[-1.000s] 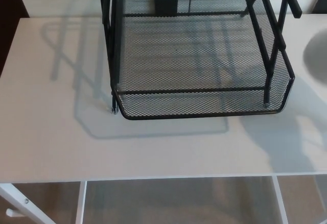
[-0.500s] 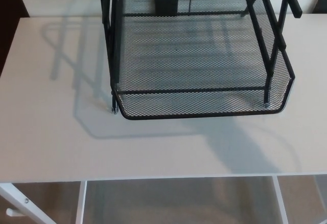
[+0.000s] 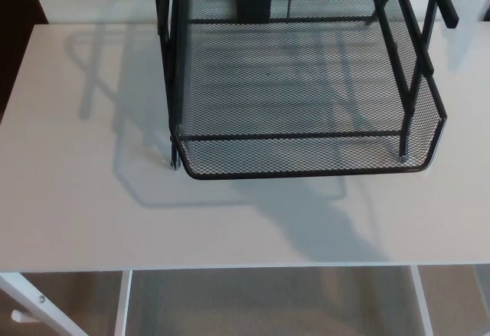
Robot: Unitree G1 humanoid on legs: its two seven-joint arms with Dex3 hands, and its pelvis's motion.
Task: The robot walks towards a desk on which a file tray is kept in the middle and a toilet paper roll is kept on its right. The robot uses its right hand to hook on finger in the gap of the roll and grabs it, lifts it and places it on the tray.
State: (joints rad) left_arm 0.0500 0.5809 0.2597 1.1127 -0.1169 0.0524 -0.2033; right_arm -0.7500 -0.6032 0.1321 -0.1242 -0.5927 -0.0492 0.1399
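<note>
A black wire-mesh file tray (image 3: 306,169) stands in the middle of the white desk (image 3: 84,206), its lower tier with nothing in it. The tray's upper posts run out of the top of the picture. No toilet paper roll shows in this view. Neither of my hands is in the picture. A dark shadow lies on the desk in front of the tray, toward the near edge.
The desk's front edge crosses the picture low down, with its white frame legs (image 3: 121,305) and beige floor (image 3: 268,301) below. A small black block (image 3: 253,3) sits behind the tray's mesh at the back.
The white curved object at the right edge has left the picture. The shadow in front of the tray has slid leftward. The whole view has shifted slightly.
</note>
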